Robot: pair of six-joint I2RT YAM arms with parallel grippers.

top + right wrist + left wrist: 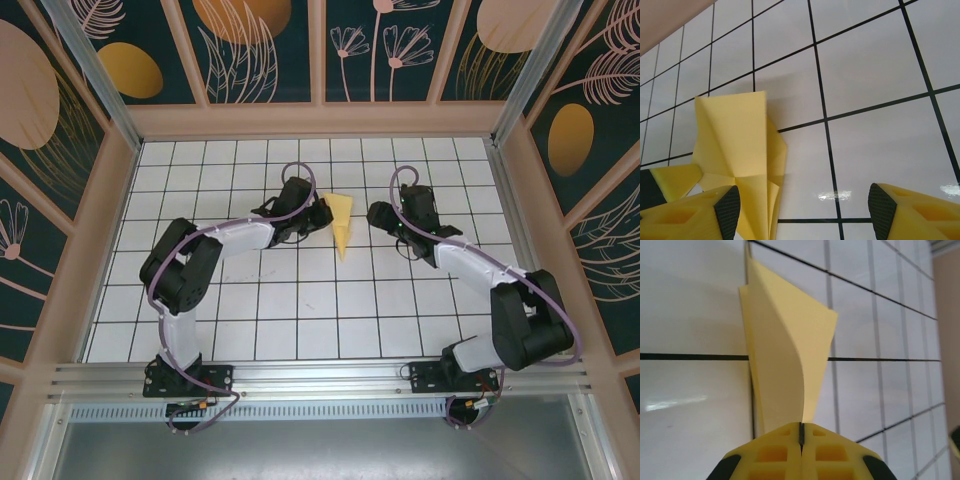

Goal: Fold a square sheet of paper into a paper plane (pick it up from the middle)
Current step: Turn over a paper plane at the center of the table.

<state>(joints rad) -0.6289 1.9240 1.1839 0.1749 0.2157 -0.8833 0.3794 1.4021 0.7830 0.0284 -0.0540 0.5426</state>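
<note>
L wrist: left gripper [801,434] pinches paper plane [785,350], top: right gripper [378,214] wide

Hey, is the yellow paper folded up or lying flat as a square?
Folded. From above the paper is a narrow pointed wedge; close up it shows creases and layered flaps, pinched in the shut left pincer.

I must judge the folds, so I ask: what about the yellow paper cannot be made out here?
- Top external: the yellow paper is too small to show its creases; the left pincer covers the edge it grips.
- Left wrist: its near end is hidden between the shut fingers.
- Right wrist: the bottom edge cuts off its lower end, beside the open right pincer.
</note>
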